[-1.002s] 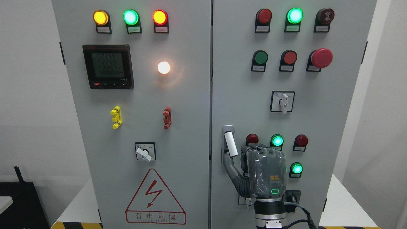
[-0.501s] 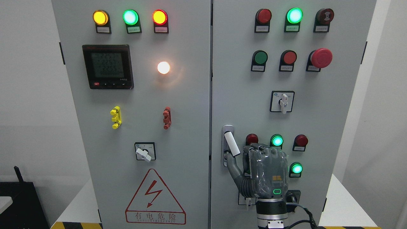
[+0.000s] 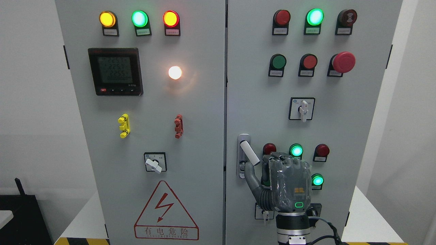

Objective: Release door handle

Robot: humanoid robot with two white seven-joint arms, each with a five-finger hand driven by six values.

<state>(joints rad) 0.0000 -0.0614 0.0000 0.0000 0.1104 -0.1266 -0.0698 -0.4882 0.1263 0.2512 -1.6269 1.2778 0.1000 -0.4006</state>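
Note:
The white door handle (image 3: 249, 153) sits on the right cabinet door (image 3: 259, 102), hinged at a metal plate (image 3: 244, 139). It is tilted, with its free lower end swung out to the right. My right hand (image 3: 259, 164) comes up from the bottom edge and is shut on that lower end. The thumb (image 3: 249, 170) presses under the handle. The curled fingers (image 3: 277, 159) lie just to its right, so the handle's tip sits between them. The back of the hand hides part of the panel below.
Close around the hand are a red lamp (image 3: 269, 148), two lit green lamps (image 3: 296, 150) (image 3: 317, 179) and a small switch (image 3: 264, 213). A rotary selector (image 3: 302, 109) and a red mushroom stop button (image 3: 344, 62) are higher up. The left door (image 3: 153, 112) carries a meter (image 3: 115, 71).
My right hand has shifted slightly right. The handle's lower end has swung further right with it, so the handle tilts more than before.

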